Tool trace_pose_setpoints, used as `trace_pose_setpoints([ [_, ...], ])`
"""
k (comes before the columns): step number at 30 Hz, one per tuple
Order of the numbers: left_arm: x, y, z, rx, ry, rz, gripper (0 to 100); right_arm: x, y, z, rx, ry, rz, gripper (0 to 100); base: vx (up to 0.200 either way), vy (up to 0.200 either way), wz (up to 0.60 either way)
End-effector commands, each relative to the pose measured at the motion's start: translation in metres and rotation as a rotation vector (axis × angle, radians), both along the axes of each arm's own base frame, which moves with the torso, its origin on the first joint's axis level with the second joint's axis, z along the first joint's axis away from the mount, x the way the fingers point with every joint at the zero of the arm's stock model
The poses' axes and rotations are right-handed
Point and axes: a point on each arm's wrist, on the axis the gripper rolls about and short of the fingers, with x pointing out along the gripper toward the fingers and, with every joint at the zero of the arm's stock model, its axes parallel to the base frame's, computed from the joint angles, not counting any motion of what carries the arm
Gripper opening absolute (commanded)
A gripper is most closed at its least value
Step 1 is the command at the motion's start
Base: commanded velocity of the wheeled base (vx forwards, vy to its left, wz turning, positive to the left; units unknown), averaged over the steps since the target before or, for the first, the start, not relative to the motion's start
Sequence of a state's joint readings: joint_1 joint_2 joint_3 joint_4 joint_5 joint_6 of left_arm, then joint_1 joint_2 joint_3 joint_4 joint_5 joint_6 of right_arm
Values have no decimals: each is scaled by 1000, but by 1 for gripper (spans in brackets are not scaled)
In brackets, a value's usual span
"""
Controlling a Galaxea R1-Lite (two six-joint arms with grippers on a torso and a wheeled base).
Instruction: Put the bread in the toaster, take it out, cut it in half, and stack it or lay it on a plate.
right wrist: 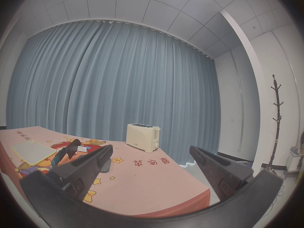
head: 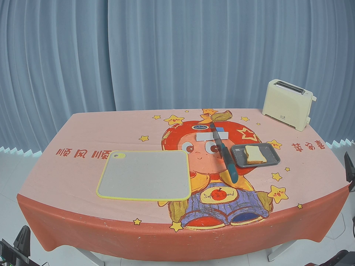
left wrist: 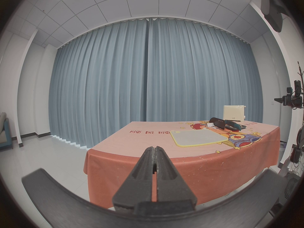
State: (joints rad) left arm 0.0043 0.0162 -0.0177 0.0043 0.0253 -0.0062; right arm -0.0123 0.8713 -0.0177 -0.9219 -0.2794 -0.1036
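A slice of bread (head: 255, 154) lies on a small grey tray (head: 238, 159) at the table's right middle. Far back on the right stands the cream toaster (head: 288, 104), its slot empty. A knife (head: 225, 153) with a teal handle lies just left of the tray. Front left of it is a grey cutting board (head: 144, 175) with a yellow rim. My left gripper (left wrist: 155, 149) is shut on nothing, off the table's left side and low. Beyond the table's right edge, my right gripper (right wrist: 150, 151) stands open, facing the toaster (right wrist: 142, 137).
A pink cartoon-print cloth (head: 92, 137) covers the table and hangs over its front edge. A small white block (head: 206, 136) sits under the knife's blade end. Blue curtains hang behind the table. A coat stand (right wrist: 277, 121) is at the room's right.
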Motion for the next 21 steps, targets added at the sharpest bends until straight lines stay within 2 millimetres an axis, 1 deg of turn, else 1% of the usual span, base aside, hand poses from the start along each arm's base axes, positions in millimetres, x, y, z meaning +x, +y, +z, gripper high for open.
trace_pose_setpoints([
  [1,0,0,-5,0,2,1,0,-10,0,-1,-2,-25,8,100,0,0,0],
  [14,0,0,-5,0,0,1,0,-25,1,-5,-2,-25,14,100,0,0,0],
  [21,0,0,-5,0,0,1,0,-25,0,-2,-2,-27,5,100,0,0,0],
])
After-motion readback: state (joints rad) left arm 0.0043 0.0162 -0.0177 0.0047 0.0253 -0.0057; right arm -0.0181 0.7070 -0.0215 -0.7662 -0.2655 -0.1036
